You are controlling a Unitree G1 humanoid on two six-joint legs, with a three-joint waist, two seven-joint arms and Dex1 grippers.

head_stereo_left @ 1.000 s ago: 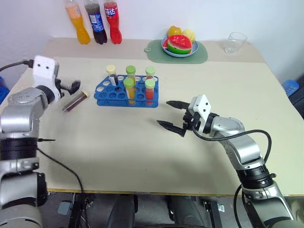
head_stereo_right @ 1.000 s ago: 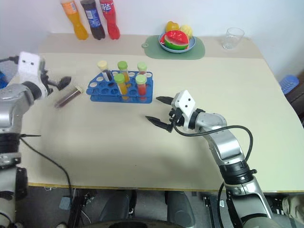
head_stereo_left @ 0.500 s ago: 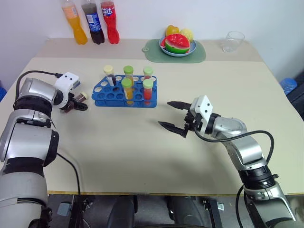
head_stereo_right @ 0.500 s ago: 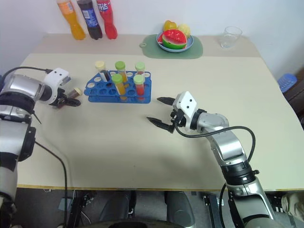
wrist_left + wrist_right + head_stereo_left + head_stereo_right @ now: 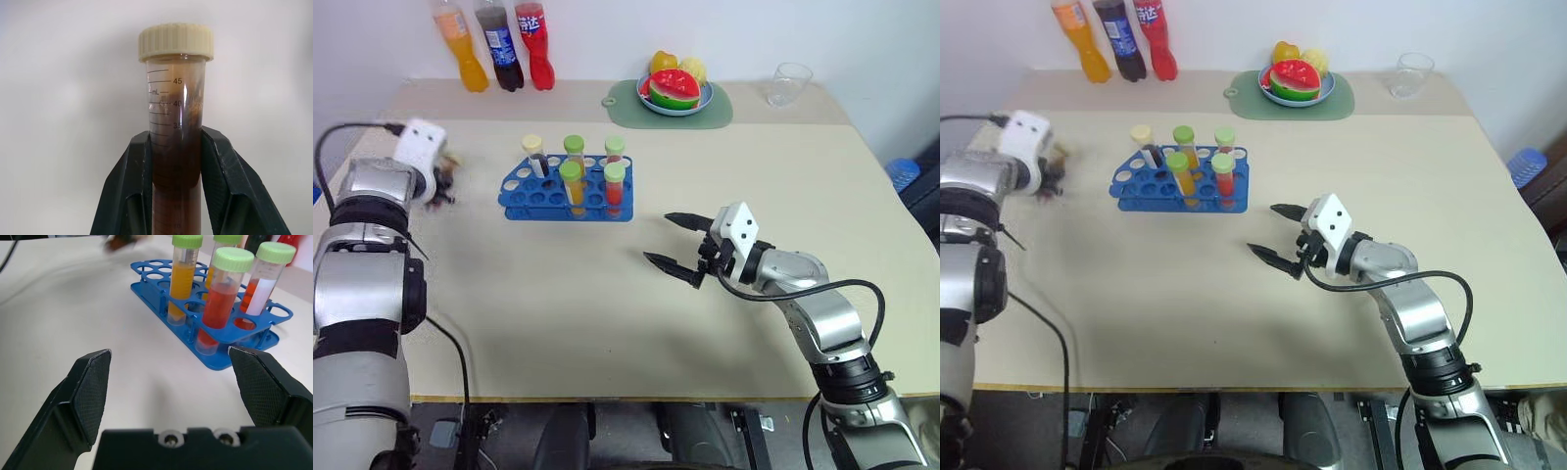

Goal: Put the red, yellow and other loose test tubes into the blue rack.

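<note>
Standing in rack (image 5: 533, 196): five tubes (image 5: 571, 182)

Both head eyes look down over the table (image 5: 607, 294); each wrist camera sights close along its fingers

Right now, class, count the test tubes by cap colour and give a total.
Green-cap tubes: 4, all in the rack
Cream-cap tubes: 2, one in the rack, one in the left claw
Total: 6
</note>
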